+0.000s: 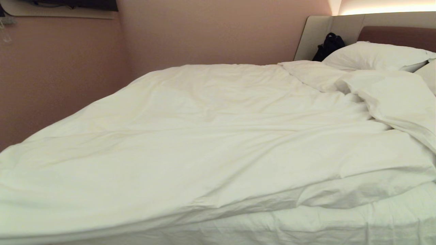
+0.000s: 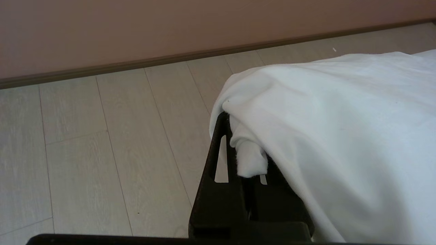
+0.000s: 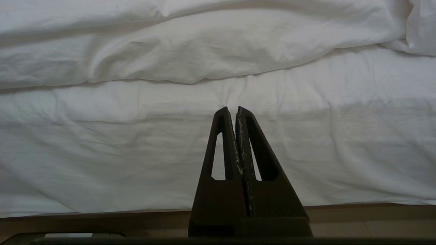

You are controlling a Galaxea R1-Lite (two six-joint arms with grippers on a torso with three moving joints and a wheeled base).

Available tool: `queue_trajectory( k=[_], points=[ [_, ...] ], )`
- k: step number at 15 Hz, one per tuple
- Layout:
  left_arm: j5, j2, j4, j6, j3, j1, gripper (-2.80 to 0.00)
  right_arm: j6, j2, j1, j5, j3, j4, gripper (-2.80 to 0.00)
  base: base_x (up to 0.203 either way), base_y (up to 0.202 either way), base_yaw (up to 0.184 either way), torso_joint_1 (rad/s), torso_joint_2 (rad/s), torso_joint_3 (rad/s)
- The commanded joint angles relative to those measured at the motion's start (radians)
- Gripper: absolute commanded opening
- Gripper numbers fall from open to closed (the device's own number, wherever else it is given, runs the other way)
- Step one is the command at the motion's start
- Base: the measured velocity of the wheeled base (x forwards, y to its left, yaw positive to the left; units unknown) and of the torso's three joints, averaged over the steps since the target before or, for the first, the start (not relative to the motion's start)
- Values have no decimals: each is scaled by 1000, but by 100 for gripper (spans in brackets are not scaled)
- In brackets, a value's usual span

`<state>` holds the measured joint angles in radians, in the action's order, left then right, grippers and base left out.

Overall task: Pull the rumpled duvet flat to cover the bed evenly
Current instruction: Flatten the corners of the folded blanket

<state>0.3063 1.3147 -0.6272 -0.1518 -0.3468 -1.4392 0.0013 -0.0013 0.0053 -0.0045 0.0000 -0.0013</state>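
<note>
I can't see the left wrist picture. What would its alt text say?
The left gripper, seen from behind its dark fingers, is shut on a bunched corner of the white duvet, which drapes over it. Beyond lie a pale wood-plank floor and a pinkish wall with a brown skirting board.

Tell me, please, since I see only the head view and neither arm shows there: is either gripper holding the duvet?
Observer: Yes. The left gripper is shut on a corner of the duvet, which drapes over its fingers.
Operator: Where is that corner now?
Observer: Out over the pale plank floor, near the wall's skirting.
Operator: And the right gripper?
Observer: The right gripper is shut and empty, pointing at the sheeted side of the bed, below the duvet's edge.
</note>
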Motion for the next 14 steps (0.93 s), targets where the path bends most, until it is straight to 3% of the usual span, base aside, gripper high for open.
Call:
queue_trajectory(
  k=[1,3,6,14],
  points=[
    [1,-6,-5,-3,0,-16,-280,0,1,1,0,0,0,-280,0,0,0,0,0,0],
    [1,-9,-5,-5,2,-36,-280,0,1,1,0,0,0,-280,0,0,0,0,0,0],
    [-9,0,-3,-57,-6,-55,-280,0,1,1,0,0,0,-280,0,0,0,0,0,0],
    [-10,15,-2,-63,6,-89,-280,0,1,1,0,0,0,-280,0,0,0,0,0,0]
  ],
)
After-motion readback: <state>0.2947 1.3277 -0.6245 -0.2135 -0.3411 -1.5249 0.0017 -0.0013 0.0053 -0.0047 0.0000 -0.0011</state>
